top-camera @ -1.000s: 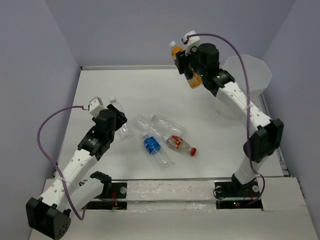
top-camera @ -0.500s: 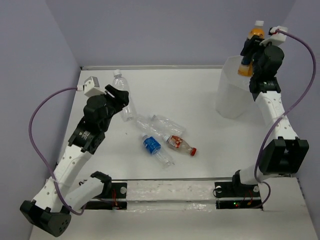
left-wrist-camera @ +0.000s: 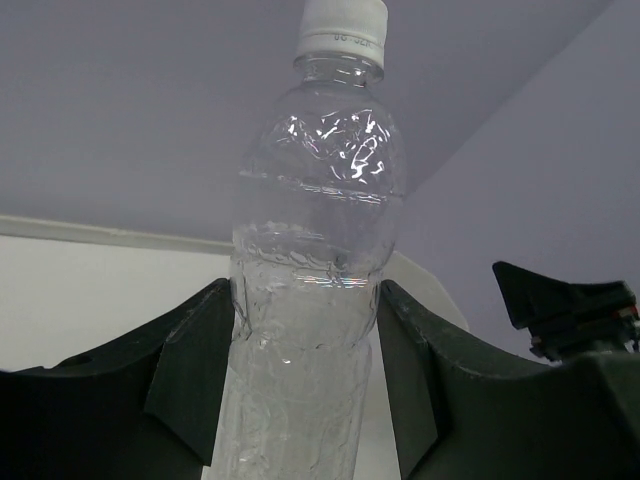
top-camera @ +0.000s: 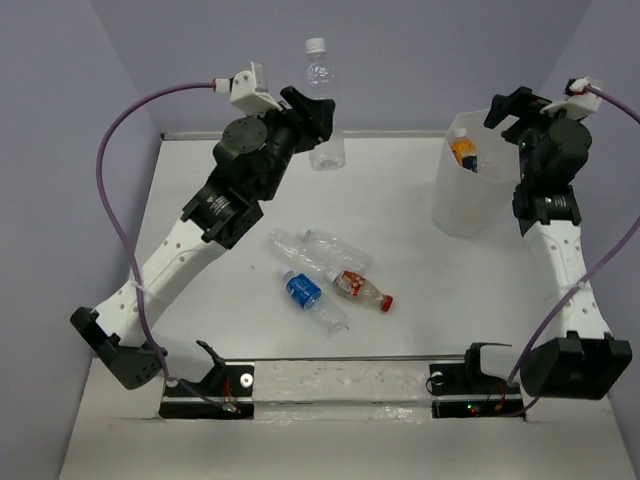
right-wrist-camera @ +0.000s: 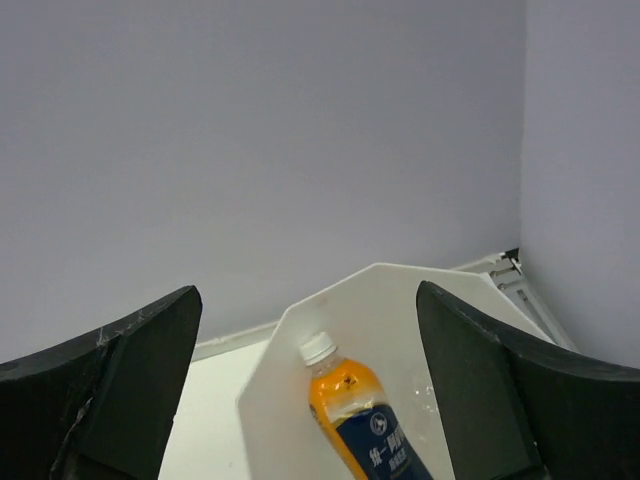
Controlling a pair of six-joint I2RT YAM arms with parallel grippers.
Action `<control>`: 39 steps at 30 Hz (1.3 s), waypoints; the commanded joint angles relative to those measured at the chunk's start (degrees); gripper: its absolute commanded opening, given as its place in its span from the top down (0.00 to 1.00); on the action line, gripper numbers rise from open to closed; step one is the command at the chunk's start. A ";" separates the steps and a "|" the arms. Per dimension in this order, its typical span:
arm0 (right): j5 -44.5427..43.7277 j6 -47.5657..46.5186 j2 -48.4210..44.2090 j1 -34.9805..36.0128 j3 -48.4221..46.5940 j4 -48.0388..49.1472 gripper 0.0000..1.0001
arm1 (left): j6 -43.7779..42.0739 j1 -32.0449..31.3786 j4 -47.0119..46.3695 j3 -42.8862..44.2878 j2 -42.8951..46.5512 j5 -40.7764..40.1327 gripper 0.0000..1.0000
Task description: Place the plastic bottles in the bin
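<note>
Your left claw is pinching a clear white-capped bottle around its lower body, one finger pressed against each side. It holds the bottle upright, cap up, high above the far edge of the counter and well to the left of the bin. Your right claw hangs over the bin at the far right, spread wide with nothing between its fingers. Below it the orange bottle sits inside the bin, tilted, with its white cap uppermost and its blue label showing. Four more bottles lie on their sides in a cluster at mid-counter. Two clear bottles are on the far side of the cluster, the blue-labelled bottle is nearer and to the left, and the red-labelled bottle is just beside it with its red cap pointing right. All four lie well apart from both claws and from the bin
</note>
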State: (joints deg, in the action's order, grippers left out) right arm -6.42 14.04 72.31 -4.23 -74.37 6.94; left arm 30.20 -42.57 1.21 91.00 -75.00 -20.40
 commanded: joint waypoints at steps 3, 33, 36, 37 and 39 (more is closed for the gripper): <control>-5.72 5.89 -19.43 -0.08 7.98 -10.61 0.37 | -8.03 -7.69 -11.92 17.33 -14.61 -6.92 0.82; 28.30 23.22 -57.46 2.47 30.16 -23.29 1.00 | -12.62 -14.91 -53.85 58.50 -68.60 1.23 0.78; 29.53 22.96 -57.02 2.47 29.55 -22.94 1.00 | -13.84 -15.18 -54.21 58.59 -70.27 2.38 0.57; 29.97 22.87 -56.93 2.47 29.37 -22.94 1.00 | -14.20 -15.18 -54.04 58.50 -70.72 2.47 0.51; 30.32 22.52 -56.76 2.47 28.84 -22.93 1.00 | -15.25 -15.09 -53.60 58.50 -71.77 2.56 0.33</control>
State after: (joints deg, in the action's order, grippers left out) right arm 20.97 37.34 15.07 -2.15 -43.88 -16.40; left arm 17.41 -57.67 -45.60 146.41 -146.45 -18.31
